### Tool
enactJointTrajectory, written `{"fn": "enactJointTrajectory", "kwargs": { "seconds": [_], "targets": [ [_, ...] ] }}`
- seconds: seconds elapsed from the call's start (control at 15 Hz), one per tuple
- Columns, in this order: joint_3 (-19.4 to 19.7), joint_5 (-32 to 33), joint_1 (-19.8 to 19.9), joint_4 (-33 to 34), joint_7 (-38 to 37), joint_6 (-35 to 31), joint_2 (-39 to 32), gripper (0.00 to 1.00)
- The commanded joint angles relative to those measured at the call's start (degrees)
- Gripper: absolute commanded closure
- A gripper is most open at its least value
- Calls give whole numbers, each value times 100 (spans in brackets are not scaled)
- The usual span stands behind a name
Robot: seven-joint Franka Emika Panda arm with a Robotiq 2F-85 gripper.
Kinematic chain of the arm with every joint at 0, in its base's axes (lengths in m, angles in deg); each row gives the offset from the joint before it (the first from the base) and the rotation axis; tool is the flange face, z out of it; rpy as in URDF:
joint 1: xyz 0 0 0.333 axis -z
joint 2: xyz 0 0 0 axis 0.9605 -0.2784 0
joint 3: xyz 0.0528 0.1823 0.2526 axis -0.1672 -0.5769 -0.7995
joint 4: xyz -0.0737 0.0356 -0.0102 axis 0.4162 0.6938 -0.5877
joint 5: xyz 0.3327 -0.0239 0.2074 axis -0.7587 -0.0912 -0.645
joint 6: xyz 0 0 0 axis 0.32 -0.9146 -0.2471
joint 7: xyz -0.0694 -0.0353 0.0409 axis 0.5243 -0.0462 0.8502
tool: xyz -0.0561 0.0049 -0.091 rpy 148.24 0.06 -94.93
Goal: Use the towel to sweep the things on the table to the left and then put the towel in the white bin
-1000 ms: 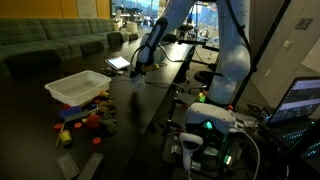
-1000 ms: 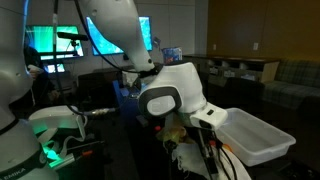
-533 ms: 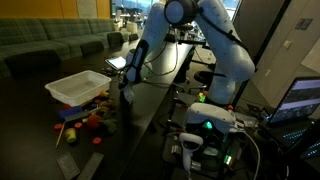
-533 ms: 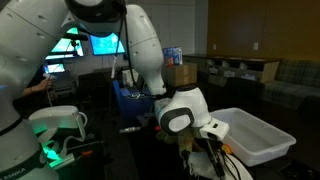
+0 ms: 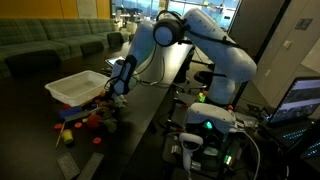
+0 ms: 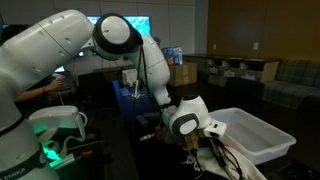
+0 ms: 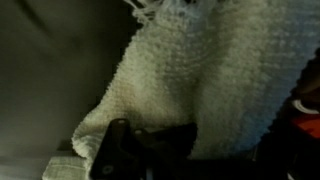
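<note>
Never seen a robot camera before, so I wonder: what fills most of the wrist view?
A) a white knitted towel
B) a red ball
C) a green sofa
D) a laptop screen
A: a white, nubbly-knit towel spans most of the wrist view.

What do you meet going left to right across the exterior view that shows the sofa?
white bin → gripper → green-lit box → laptop screen. The small things on the table are left out: they overlap the bin's span.
</note>
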Motion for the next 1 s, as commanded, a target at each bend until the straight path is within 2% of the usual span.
{"fn": "enactJointTrajectory", "kwargs": {
  "seconds": [0.0, 0.53, 0.93],
  "targets": [
    [-86, -106, -88, 742, -15, 148, -403, 100],
    [-593, -51, -365, 965, 54, 113, -422, 100],
    [-850, -71, -899, 1205, -36, 138, -533, 100]
  ]
}}
